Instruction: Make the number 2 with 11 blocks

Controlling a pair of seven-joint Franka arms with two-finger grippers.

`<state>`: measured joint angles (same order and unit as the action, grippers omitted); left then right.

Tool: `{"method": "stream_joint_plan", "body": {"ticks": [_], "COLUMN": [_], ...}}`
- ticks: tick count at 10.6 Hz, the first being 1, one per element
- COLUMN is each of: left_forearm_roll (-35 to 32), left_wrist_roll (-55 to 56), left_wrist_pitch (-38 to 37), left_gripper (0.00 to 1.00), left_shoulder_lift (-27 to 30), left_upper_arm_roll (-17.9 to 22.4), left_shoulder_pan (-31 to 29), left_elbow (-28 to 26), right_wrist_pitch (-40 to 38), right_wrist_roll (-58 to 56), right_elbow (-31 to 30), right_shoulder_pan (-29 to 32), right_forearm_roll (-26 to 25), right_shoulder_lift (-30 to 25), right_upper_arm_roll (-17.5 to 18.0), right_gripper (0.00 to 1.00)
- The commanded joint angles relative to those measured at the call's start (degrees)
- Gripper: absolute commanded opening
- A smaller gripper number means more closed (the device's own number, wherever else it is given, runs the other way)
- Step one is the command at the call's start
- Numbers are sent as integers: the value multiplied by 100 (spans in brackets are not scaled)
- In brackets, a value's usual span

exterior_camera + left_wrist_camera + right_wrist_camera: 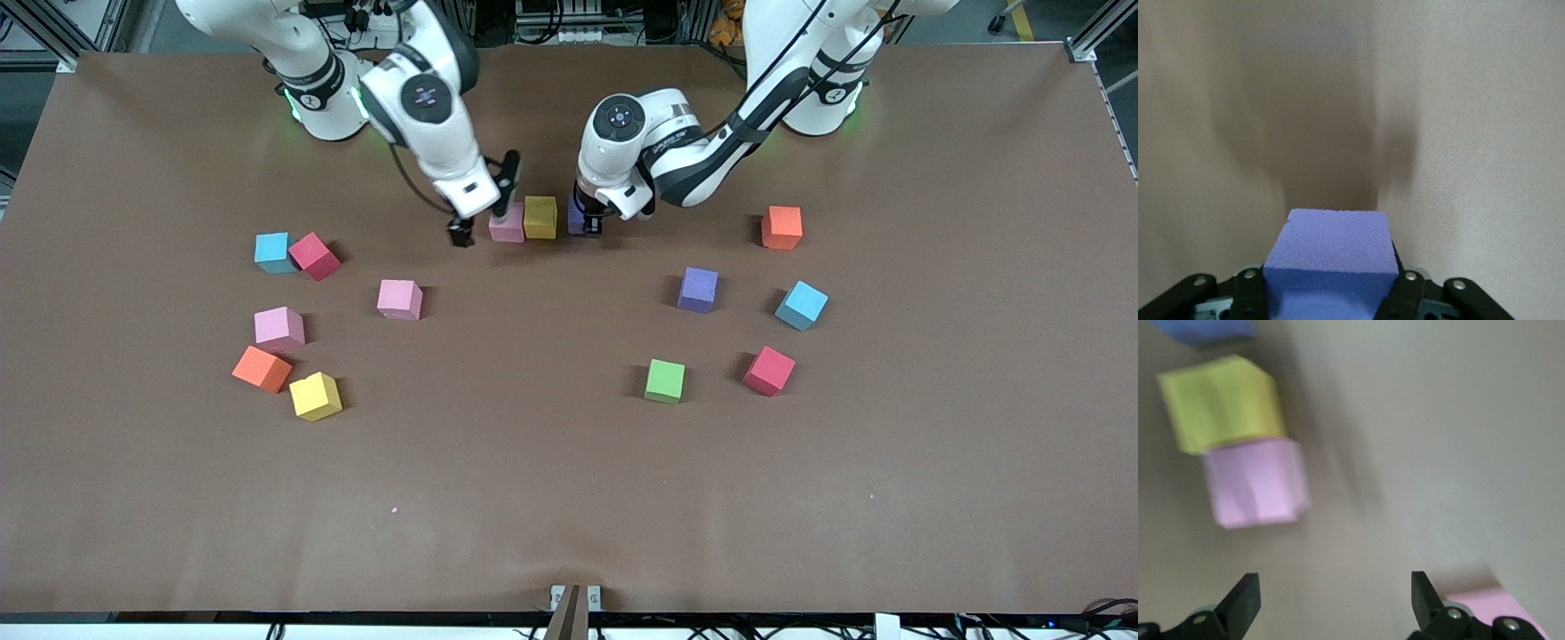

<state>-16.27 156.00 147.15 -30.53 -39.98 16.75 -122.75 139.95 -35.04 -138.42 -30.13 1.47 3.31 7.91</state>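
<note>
**Number 2: top row going down, third cube in my left claw**

The number 2 is only beginning: a pink block [507,224] and a yellow block [540,217] sit touching in a row on the table [569,498], close to my bases. My left gripper [584,224] is clamped on a purple block [1331,257], fingers pressed on its two side faces, low over the table just beside the yellow one, toward the left arm's end. I cannot tell whether it is touching the yellow block yet. I judge this the placing of the third cube of the first row. The next move calls for setting it flush and square against the yellow, then letting go without nudging the row.

My right gripper [483,213] hangs spread wide and empty above the table beside the pink block, holding nothing.

The loose blocks lie nearer the front camera in two clusters, well apart from the row; another pink block [399,299] lies closest to my right gripper.
</note>
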Motion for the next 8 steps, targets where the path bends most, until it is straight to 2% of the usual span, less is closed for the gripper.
{"method": "stream_joint_plan", "body": {"ticks": [1, 2, 4, 5, 8], "left_forearm_roll": [-419, -603, -964, -1026, -1045], "left_wrist_roll": [693, 903, 1317, 1414, 1424], "left_wrist_pitch": [41, 50, 111, 120, 138], "left_gripper": [40, 40, 40, 40, 40], "left_shoulder_lift": [-277, -339, -418, -436, -515], "left_upper_arm_roll": [113, 113, 113, 113, 122], "left_shoulder_pan": [144, 187, 240, 336, 346], "left_elbow": [242, 251, 277, 278, 356], "right_wrist_pitch": [-38, -29, 32, 84, 23], "right_wrist_roll": [-230, -414, -1307, -1852, -2453], "right_elbow": [-1, 95, 184, 193, 158], "right_shoulder_pan": [1154, 1437, 1493, 1510, 1748], "right_forearm_roll": [-103, -103, -251, -270, -252], "right_shoulder_lift": [-76, -67, 90, 248, 407], "right_upper_arm_roll": [36, 27, -8, 0, 53], "right_gripper": [100, 100, 100, 100, 100]}}
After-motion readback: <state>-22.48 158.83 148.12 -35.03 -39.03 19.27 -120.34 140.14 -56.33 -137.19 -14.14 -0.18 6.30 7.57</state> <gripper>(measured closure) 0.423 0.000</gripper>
